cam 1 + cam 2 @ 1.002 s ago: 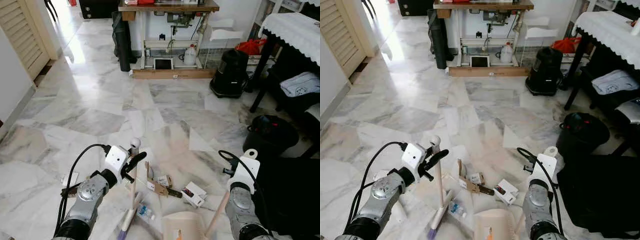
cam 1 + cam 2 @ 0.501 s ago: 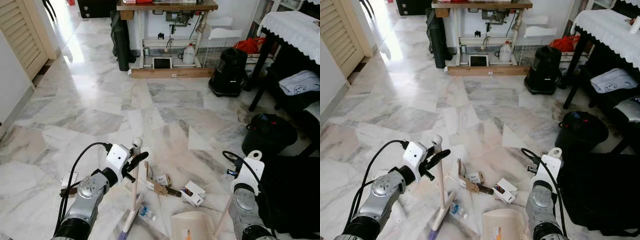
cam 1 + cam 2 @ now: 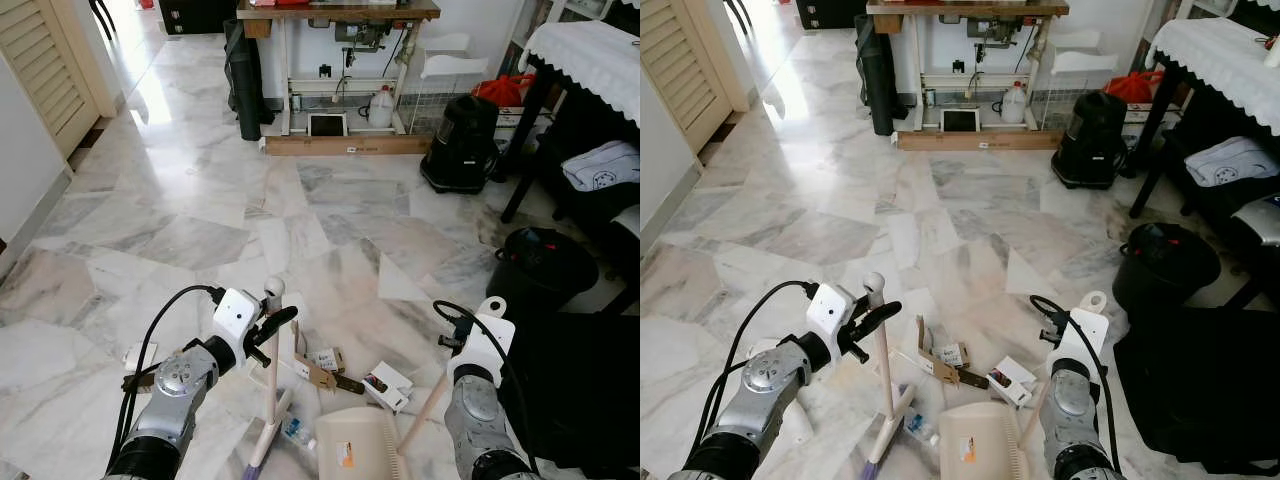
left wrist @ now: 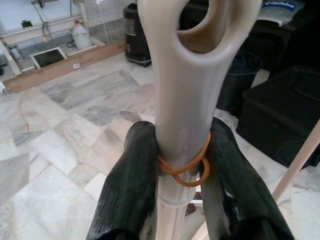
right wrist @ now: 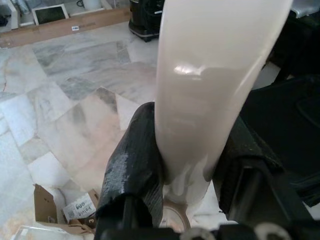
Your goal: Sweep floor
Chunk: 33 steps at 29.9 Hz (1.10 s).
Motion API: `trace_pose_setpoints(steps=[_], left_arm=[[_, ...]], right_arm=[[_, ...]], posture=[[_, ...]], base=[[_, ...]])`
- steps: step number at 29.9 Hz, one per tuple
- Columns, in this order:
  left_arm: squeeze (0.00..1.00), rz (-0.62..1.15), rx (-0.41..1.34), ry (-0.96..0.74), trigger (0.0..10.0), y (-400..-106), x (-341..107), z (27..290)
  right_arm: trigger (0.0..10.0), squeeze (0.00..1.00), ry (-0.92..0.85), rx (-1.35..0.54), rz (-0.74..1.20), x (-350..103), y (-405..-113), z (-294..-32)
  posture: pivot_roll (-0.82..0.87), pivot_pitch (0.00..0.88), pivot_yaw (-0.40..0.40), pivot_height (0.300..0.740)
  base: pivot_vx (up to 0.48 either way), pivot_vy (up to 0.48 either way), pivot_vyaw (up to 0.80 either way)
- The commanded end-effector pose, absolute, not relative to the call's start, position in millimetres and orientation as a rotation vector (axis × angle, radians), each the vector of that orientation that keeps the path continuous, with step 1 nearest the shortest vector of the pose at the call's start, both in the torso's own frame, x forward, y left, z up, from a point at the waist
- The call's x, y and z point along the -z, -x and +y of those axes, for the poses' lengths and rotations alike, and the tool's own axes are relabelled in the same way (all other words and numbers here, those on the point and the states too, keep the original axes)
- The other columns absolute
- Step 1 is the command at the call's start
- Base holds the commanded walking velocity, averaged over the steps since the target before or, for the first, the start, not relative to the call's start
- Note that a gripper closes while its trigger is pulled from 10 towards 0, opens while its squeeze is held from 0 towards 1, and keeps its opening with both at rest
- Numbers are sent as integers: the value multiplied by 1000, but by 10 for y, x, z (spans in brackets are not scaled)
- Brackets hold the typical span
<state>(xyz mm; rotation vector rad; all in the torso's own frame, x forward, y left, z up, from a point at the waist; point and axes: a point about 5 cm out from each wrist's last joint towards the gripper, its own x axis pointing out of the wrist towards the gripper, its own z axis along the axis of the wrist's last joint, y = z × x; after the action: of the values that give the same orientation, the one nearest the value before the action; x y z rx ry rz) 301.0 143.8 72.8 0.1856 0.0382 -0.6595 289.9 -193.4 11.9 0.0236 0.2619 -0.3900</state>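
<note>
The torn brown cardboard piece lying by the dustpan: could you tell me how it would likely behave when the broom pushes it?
The torn brown cardboard piece looks thin and bent, so it is probably light and should slide easily on the glossy marble floor. Its ragged, folded shape may snag on the cream plastic dustpan rim or flip rather than glide in.

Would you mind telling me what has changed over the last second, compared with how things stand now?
The dustpan has slid to the robot's left across the floor, closer to the broom, carried by the right gripper, which stays shut on its handle. The left gripper keeps its hold on the broom, whose head has barely shifted. The cardboard scraps and the small box lie as before.
</note>
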Motion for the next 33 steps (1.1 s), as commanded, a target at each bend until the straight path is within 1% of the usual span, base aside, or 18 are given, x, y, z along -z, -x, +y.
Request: trace_pose_setpoints(steps=[1, 11, 16, 20, 22, 27, 29, 33], left_arm=[[0, 44, 673, -162, 10000, -2995, -744, 1444], [0, 122, 710, -96, 10000, -2943, -676, 1458], [0, 153, 705, -31, 10000, -2943, -681, 1454], [0, 137, 670, 22, 10000, -2981, -730, 1469], [0, 119, 625, 82, 10000, -3018, -776, 1497], [0, 98, 558, 136, 10000, -3069, -830, 1537], [0, 74, 515, 198, 10000, -3104, -879, 1546], [0, 57, 477, 248, 10000, -3131, -910, 1551]], right_arm=[[10000, 0, 9, 389, 324, -47, -2866, -1921], [10000, 0, 74, 427, 345, -41, -2862, -1936], [10000, 0, 82, 439, 355, -33, -2856, -1941], [10000, 0, 82, 444, 359, -30, -2854, -1939], [10000, 0, 79, 443, 363, -29, -2856, -1934], [10000, 0, 73, 440, 366, -27, -2859, -1930], [10000, 0, 68, 434, 366, -28, -2862, -1924], [10000, 0, 46, 436, 373, -23, -2863, -1921]], posture=[[61, 0, -2, 740], [63, 0, 1, 740], [62, 0, 1, 740], [62, 0, 2, 740], [62, 0, 2, 740], [60, 0, 1, 740], [59, 0, 1, 740], [59, 0, 2, 740]], base=[[0, 0, 0], [0, 0, 0], [0, 0, 0], [0, 0, 0], [0, 0, 0], [0, 0, 0], [0, 0, 0], [0, 0, 0]])
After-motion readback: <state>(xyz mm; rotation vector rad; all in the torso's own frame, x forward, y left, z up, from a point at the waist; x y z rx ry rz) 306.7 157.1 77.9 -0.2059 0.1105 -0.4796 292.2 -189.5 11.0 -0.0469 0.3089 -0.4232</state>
